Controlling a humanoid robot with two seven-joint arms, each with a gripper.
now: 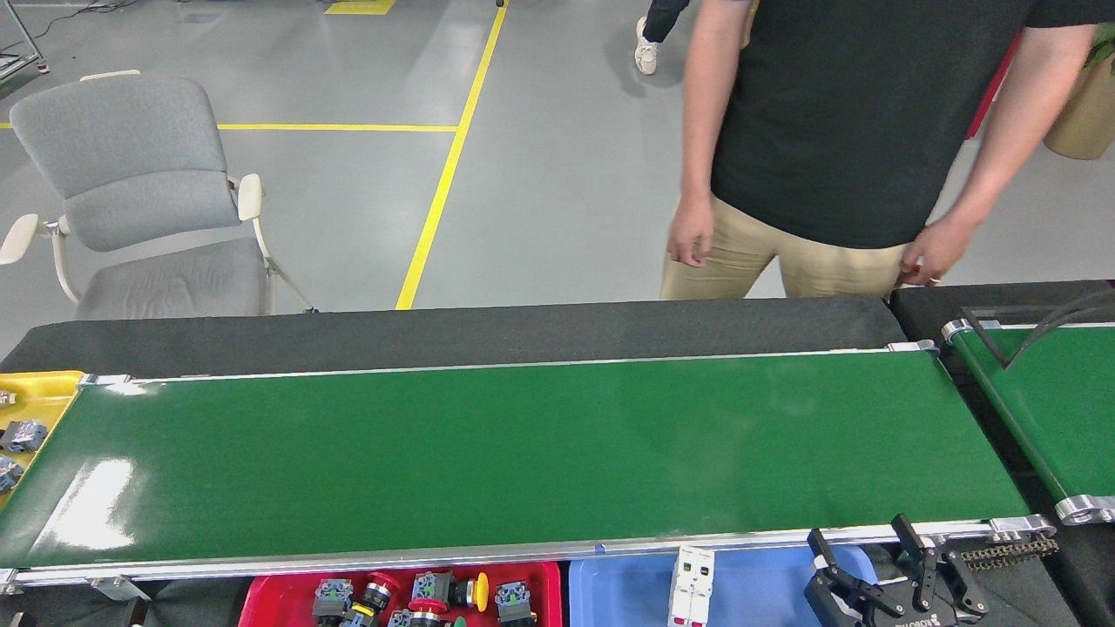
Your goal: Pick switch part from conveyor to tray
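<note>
The conveyor (523, 453) is a long glossy dark-green belt with silver rails, and no switch part lies on its surface. Below its near rail, a red tray (261, 596) holds several switch parts (427, 592) with red, yellow and green buttons. Beside it, a blue tray (618, 592) holds a white block part (692, 583). My right gripper (861, 540) sits at the bottom right, just below the near rail and over the blue tray's right end. It is open with nothing between its black fingers. My left gripper is out of view.
A yellow bin (35, 392) with small grey parts sits at the belt's left end. A second green belt (1054, 409) lies at the right. A person in a black shirt (836, 122) stands behind the far padded edge (453, 331). A grey chair (131, 200) stands far left.
</note>
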